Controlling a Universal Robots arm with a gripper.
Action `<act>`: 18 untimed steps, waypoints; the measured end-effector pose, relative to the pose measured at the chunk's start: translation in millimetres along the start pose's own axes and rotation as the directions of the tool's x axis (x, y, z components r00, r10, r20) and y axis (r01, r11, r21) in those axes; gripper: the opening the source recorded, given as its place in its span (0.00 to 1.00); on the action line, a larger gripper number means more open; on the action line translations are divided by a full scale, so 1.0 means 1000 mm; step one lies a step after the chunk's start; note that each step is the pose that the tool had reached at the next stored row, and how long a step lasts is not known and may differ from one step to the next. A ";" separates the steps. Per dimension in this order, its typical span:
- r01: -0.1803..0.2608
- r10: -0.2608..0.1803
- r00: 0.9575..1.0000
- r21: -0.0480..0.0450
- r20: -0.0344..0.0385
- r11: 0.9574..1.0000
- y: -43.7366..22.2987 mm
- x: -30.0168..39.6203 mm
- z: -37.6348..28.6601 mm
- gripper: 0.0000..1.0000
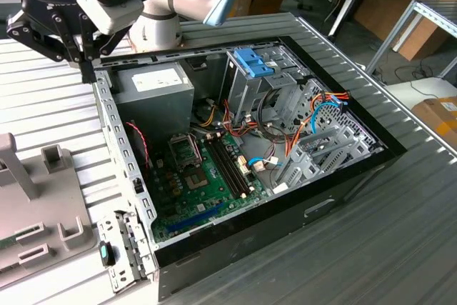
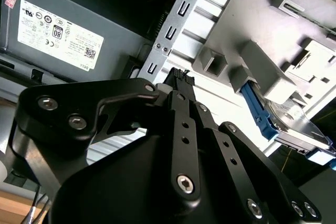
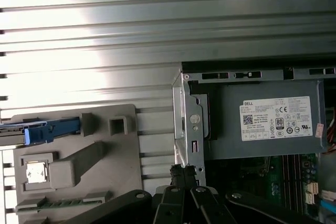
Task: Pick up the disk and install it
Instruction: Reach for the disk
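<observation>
Your gripper (image 2: 180,76), fingers closed on nothing, hung over the case (image 3: 181,108) rim.
Disk (image 2: 292,120) (blue-framed) sat in the holder (image 2: 262,40) beside that case.

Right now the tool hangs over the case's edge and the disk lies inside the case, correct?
Not quite. The disk lies outside the case, in the grey holder beside it, as the first wrist view shows. The tool does hang over the case's edge.
</observation>
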State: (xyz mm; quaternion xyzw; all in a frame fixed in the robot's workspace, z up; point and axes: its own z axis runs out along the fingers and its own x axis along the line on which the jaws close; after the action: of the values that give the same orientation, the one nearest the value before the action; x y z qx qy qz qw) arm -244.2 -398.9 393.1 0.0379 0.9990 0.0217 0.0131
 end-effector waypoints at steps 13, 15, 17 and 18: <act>0.000 0.000 1.000 0.000 0.000 1.000 -0.0003 0.0039 -0.0001 0.11; 0.000 0.000 1.000 0.000 0.000 1.000 -0.0006 0.0084 -0.0003 0.11; 0.000 0.000 1.000 0.000 0.000 1.000 -0.0010 0.0123 -0.0004 0.11; 0.000 0.000 1.000 0.000 0.000 1.000 -0.0010 0.0133 -0.0004 0.11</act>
State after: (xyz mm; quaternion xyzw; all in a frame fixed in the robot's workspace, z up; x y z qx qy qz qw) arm -257.5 -398.9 393.1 0.0379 0.9990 0.0217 0.0131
